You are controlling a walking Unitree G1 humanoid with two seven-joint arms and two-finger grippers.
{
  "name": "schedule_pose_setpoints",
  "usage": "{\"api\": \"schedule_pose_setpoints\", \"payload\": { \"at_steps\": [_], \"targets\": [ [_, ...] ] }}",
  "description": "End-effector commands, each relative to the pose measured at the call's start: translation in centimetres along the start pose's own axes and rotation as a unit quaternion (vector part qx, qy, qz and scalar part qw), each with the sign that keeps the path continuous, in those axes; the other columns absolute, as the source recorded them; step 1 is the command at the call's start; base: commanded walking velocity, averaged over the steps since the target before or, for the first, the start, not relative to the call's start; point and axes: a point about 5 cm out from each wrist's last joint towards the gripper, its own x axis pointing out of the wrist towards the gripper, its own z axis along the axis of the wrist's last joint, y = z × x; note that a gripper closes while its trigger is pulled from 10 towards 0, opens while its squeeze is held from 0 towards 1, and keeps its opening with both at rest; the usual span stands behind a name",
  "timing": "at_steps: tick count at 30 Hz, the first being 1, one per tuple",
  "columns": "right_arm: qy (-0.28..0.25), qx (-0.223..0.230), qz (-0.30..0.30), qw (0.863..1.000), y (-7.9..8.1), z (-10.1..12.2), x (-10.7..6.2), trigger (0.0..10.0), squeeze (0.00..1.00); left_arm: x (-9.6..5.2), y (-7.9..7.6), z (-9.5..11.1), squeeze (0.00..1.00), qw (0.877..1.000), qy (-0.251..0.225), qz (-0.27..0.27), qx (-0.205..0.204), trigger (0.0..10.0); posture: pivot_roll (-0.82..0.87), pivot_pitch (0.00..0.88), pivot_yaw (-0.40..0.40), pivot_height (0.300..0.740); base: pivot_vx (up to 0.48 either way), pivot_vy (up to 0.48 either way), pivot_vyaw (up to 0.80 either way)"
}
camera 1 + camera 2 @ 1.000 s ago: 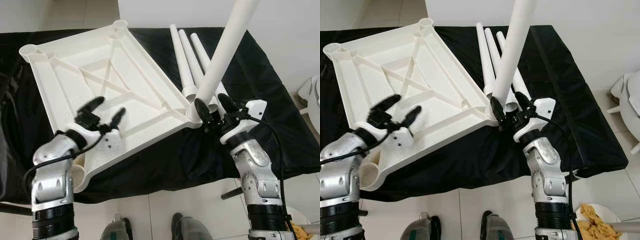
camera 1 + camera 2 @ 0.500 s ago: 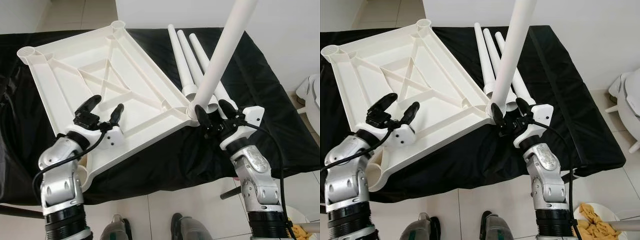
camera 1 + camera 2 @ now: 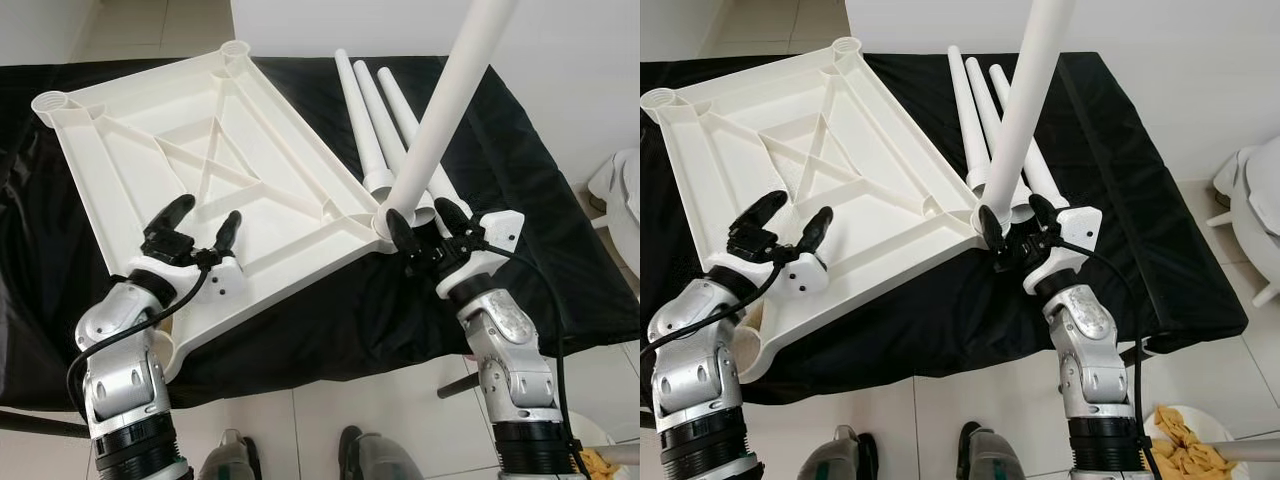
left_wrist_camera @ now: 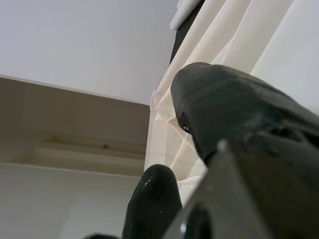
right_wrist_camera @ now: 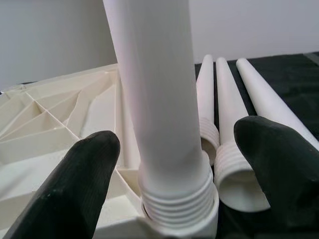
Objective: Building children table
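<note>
Right hand [image 3: 428, 231]: fingers spread wide, one on either side of the base of a white leg [image 3: 440, 118], neither finger touching it in the right wrist view. The leg stands tilted in the corner socket [image 5: 179, 221] of the tabletop, its threaded end partly seated, several thread turns showing above the socket rim.

Left hand [image 3: 198, 222]: fingers parted, gripping nothing, held over the tabletop's ribbed underside, just short of the tabletop's centre. The left wrist view shows one finger [image 4: 152, 201] close to the ribbed white plastic; contact cannot be told.

Tabletop [image 3: 190, 140]: white, lying upside down with its ribbed underside up, on a worktop covered by a black cloth [image 3: 530, 200]. Its 3 o'clock corner holds the standing leg; round sockets at the far corners are open.

Three loose legs [image 3: 375, 110]: lying side by side on the cloth at 3 o'clock of the tabletop, wide threaded ends toward the robot, just beside the occupied socket.

Floor [image 3: 300, 425]: pale tiles below the worktop edge.
</note>
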Motion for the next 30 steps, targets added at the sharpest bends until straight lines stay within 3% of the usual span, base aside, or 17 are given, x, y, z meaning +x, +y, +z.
{"api": "schedule_pose_setpoints", "payload": {
  "at_steps": [1, 30],
  "targets": [
    [0.002, 0.0, 0.002, 1.0, 0.3, -0.3, 0.2, 10.0, 0.0, -1.1, 2.1, -0.3, 0.0, 0.966, 0.002, 0.258, -0.015, 10.0, 0.01, 0.141, -0.033, 0.74, 0.0, 0.0, 0.0],
    [-0.02, -0.012, -0.016, 1.0, 0.2, 0.5, 0.8, 10.0, 0.0, -0.6, 0.7, 1.2, 0.0, 0.972, -0.038, 0.227, -0.041, 10.0, 0.01, 0.132, -0.028, 0.74, 0.0, 0.0, 0.0]
  ]
}}
